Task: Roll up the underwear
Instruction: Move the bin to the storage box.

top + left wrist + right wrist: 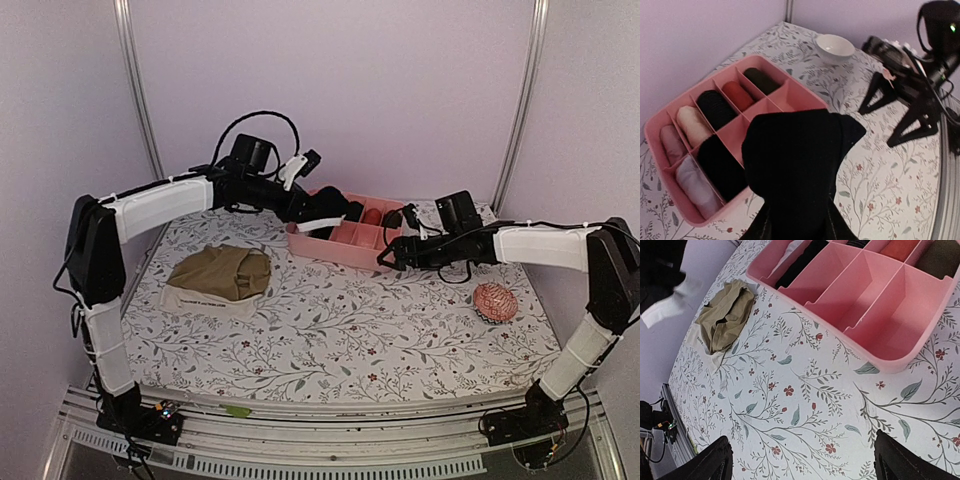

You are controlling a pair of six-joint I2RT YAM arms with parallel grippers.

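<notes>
My left gripper (312, 206) is shut on a black underwear bundle with white trim (330, 213) and holds it over the left end of the pink divided box (345, 251). In the left wrist view the black bundle (792, 160) covers the fingers and hangs above the box's near compartments (767, 107). An olive-brown underwear with a cream waistband (220, 274) lies crumpled on the cloth at left; it also shows in the right wrist view (727, 315). My right gripper (388, 258) is open and empty just in front of the box, its fingertips (715, 460) wide apart above the cloth.
The box (875, 310) holds several rolled items in its back row (715, 107). A white bowl (834, 47) stands to the right of it. A small red-and-white bowl (495, 301) lies at right. The floral cloth (340, 330) covers the table.
</notes>
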